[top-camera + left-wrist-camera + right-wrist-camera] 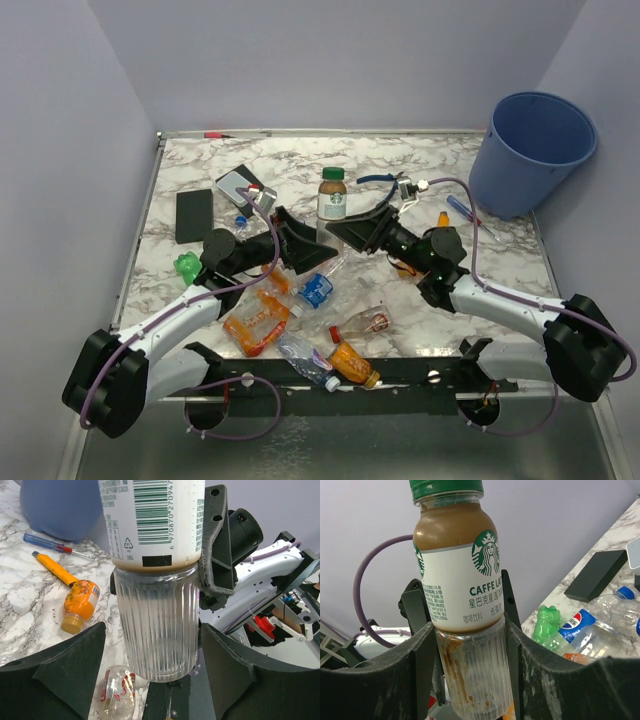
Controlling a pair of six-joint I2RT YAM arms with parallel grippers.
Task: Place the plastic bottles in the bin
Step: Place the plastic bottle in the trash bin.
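My right pincer (pixel 470 635) grips the latte bottle (pixel 332 197), well left of the bin (pixel 522 172), my left pincer (pixel 152 647) open around it, not touching; closing off-centre could knock it loose.

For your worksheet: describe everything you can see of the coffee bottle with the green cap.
The coffee bottle is upright at mid-table. It has a green cap, a white Starbucks label, a brown neck and a clear ribbed lower part streaked with brown. The right fingers clamp the ribbed part; the left fingers flank it without touching.
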